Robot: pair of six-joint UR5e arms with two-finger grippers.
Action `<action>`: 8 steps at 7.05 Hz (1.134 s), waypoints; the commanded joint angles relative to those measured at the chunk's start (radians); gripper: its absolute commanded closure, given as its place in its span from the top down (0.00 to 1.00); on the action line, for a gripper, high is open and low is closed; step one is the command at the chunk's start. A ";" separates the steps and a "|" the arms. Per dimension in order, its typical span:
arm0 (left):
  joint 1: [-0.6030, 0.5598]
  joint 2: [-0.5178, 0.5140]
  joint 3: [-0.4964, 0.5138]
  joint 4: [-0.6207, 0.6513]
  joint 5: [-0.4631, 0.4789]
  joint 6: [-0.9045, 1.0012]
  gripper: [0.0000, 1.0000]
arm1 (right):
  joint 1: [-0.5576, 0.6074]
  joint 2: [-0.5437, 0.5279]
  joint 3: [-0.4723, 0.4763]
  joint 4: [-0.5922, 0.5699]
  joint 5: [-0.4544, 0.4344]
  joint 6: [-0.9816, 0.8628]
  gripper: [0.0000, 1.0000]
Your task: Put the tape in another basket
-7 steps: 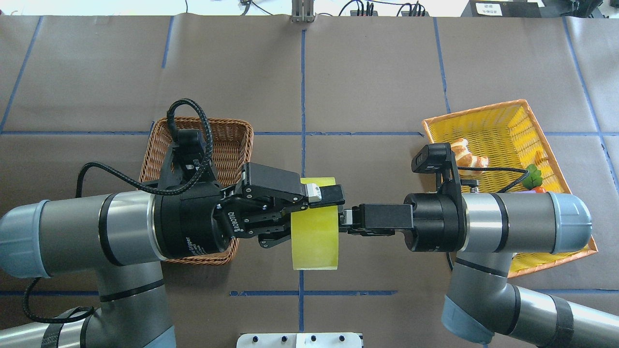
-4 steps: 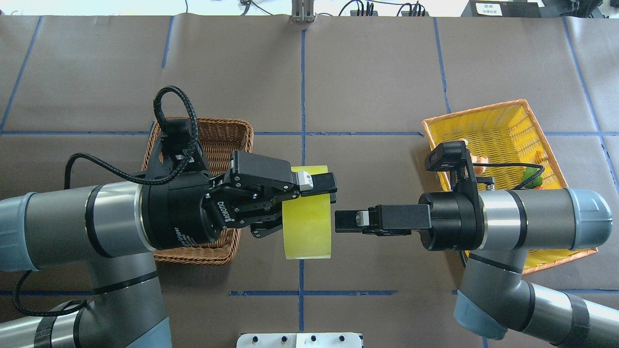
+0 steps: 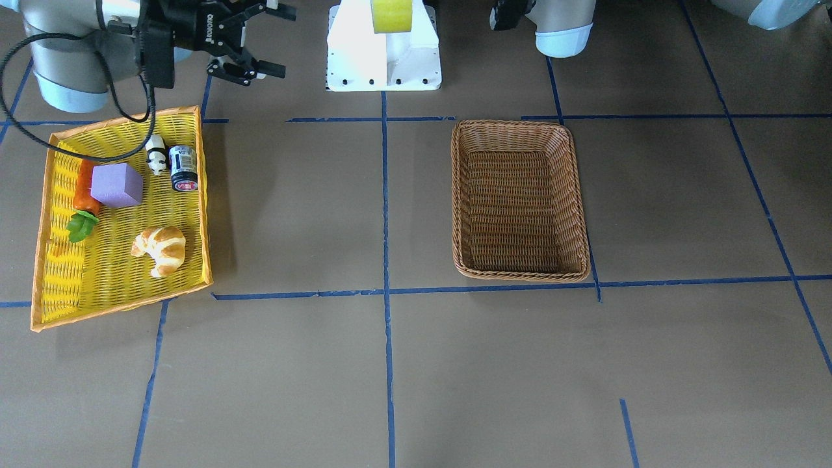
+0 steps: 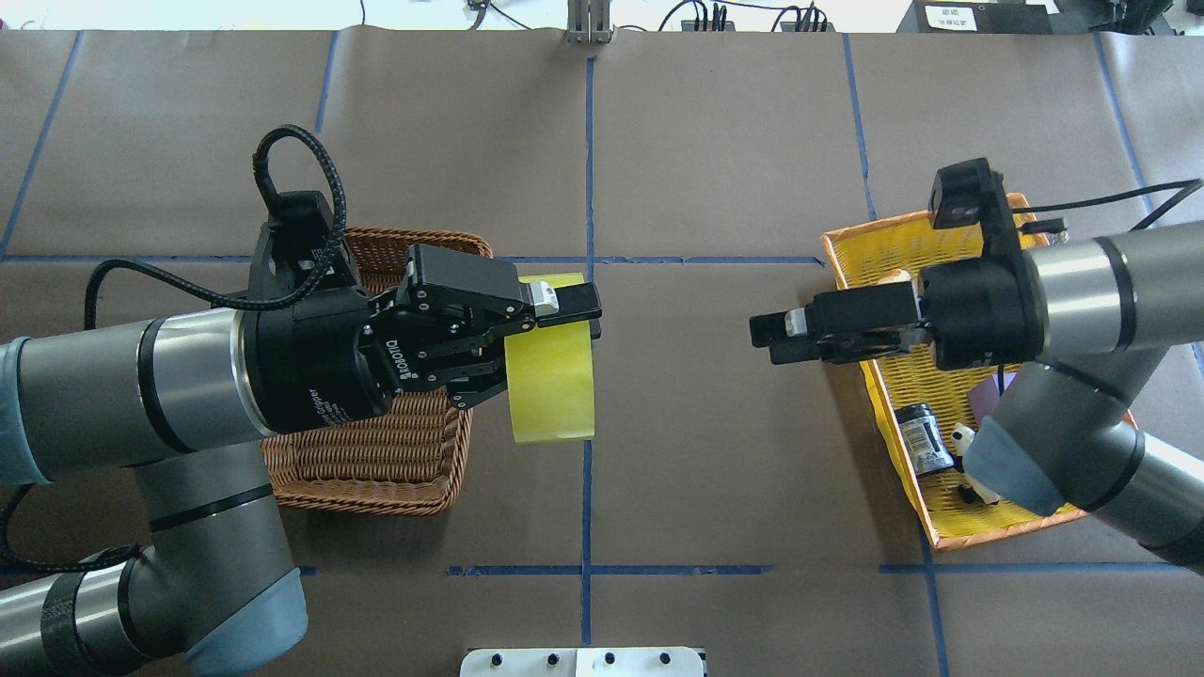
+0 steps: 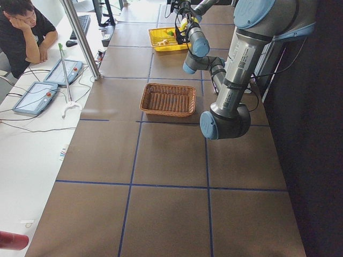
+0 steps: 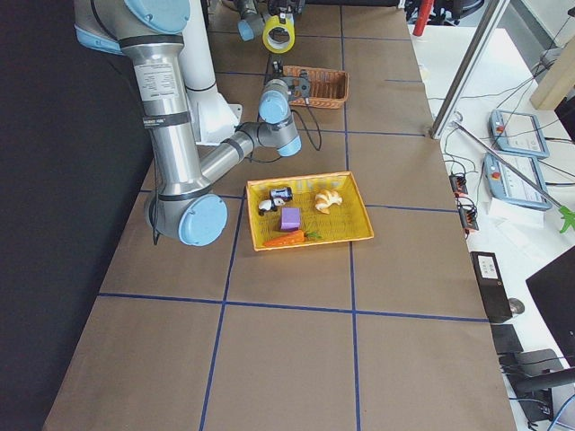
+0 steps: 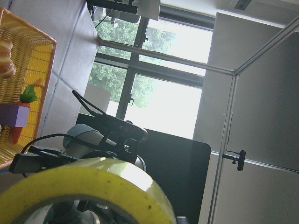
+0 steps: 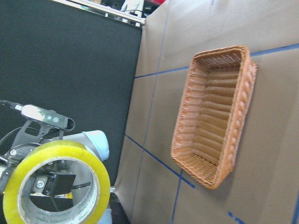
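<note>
The tape [image 4: 555, 376], a wide yellow-green roll, hangs in the air held by my left gripper [image 4: 550, 324], which is shut on its wall just right of the wicker basket [image 4: 376, 470]. The roll also shows in the front view [image 3: 391, 14], the left wrist view [image 7: 84, 186] and the right wrist view [image 8: 56, 182]. The wicker basket [image 3: 517, 201] holds nothing. My right gripper [image 4: 773, 338] is open and empty, well apart from the tape, at the near edge of the yellow basket [image 4: 903, 244]; its fingers spread wide in the front view [image 3: 276, 39].
The yellow mesh basket [image 3: 97, 286] holds a croissant [image 3: 160, 250], a purple cube [image 3: 117, 185], a carrot [image 3: 84, 195], a panda figure [image 3: 156, 155] and a small can [image 3: 183, 168]. A white base plate [image 3: 383, 65] sits at the robot's edge of the table.
My right gripper has drawn back from the tape toward the yellow basket. My left arm has carried the tape left and farther from the robot, closer to the wicker basket.
</note>
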 commanded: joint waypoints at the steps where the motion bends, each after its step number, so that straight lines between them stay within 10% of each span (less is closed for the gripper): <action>1: -0.004 0.025 0.017 0.155 -0.003 0.096 0.00 | 0.241 -0.002 0.002 -0.226 0.274 -0.009 1.00; 4: -0.028 0.025 0.002 0.595 -0.055 0.390 0.00 | 0.350 -0.043 -0.003 -0.468 0.314 -0.186 1.00; 8: -0.093 0.027 -0.003 1.012 -0.053 0.663 0.00 | 0.348 -0.088 0.000 -0.881 0.072 -0.671 1.00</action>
